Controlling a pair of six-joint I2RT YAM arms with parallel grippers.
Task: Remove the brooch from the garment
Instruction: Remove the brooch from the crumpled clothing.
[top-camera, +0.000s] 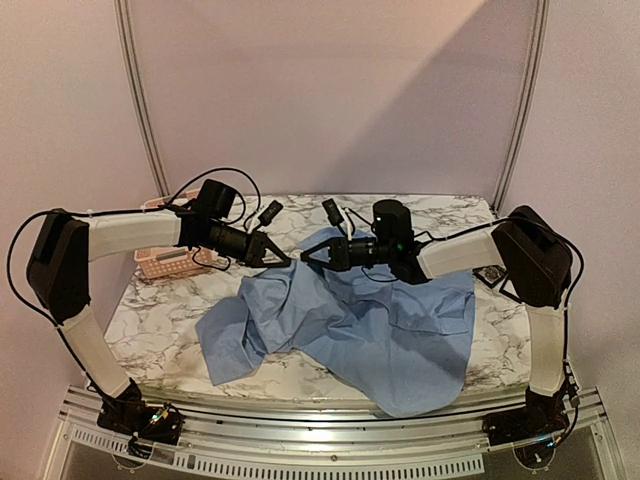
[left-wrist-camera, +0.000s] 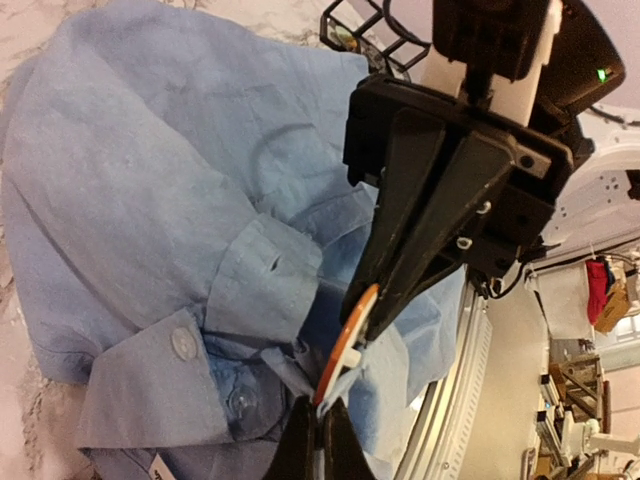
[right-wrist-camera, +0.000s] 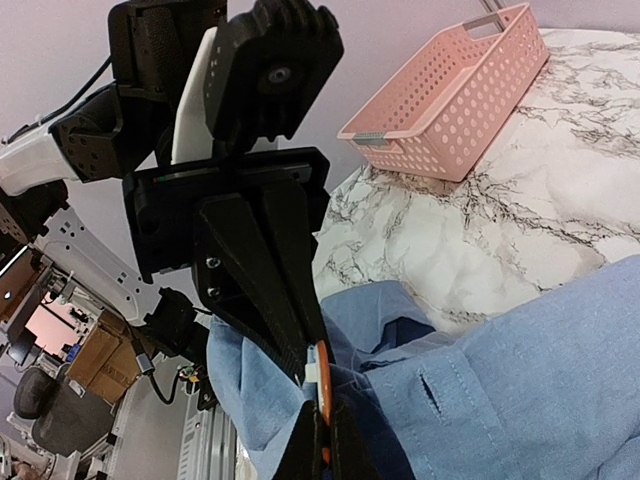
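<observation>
So the two arms are nose to nose over the far, collar end of the garment (left-wrist-camera: 150, 200), which sprawls across the table (top-camera: 160, 320). The brooch (left-wrist-camera: 345, 350) sits right in between the two sets of tips. It's a flat orange-and-white disc, and both wrist cams catch it edge-on.

In the left wrist view its long edge tilts from lower left to upper right, pretty much along the line joining the two arms. The right fingers (left-wrist-camera: 375, 300) are closed with no gap and look clamped on the upper rim of the disc. The left fingers (left-wrist-camera: 312, 445) are closed too, right at the lower rim, and what's pinched in there looks like pale cloth rather than the disc, though it's tight enough that I wouldn't swear to it.

Neither arm is really "nearer", since both are touching it. My guess is the pull has to go along that shared line, right taking the disc away while left pins the cloth. The pink basket (right-wrist-camera: 450, 100) sits well off to the left.
</observation>
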